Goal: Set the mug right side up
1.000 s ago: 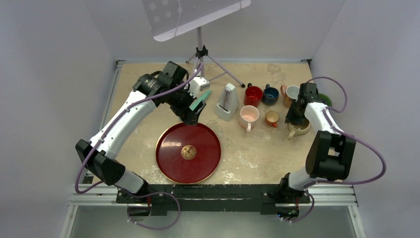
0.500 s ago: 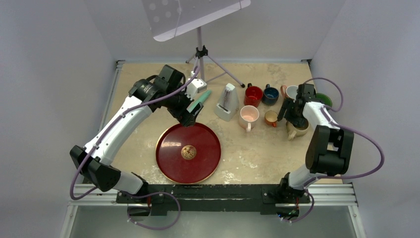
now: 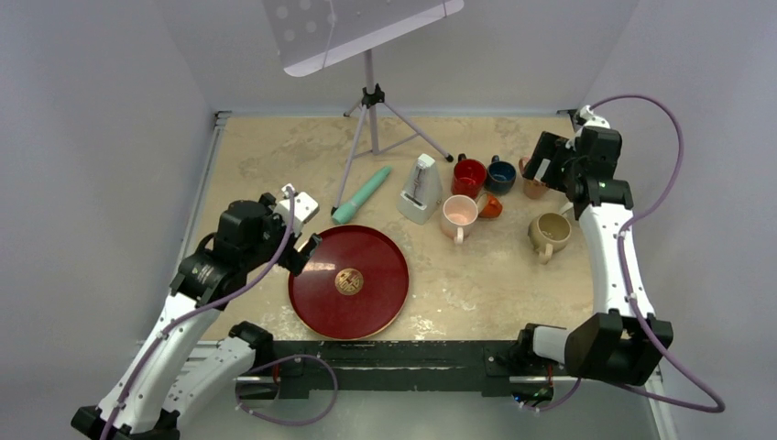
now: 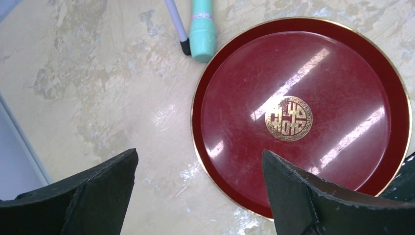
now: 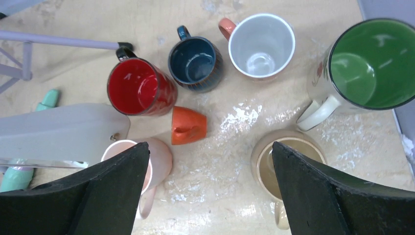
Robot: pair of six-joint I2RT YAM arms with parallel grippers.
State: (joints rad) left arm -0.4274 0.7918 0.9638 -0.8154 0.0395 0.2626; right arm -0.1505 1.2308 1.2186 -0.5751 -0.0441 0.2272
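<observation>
Two empty pairs spread wide: between the right jaws, well below them, the small orange mug (image 5: 188,126) lies on its side; below the left jaws, a red tray (image 4: 235,73).

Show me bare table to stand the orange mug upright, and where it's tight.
Widest bare table: near side, between the red tray and the tan mug. Also the far-left corner, left of the music stand. Tight: around the tipped orange mug, hemmed by the red mug, blue mug and pink mug.

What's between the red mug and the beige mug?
A small orange mug, tipped on its side, between red mug and beige mug; clearest in the right wrist view.
</observation>
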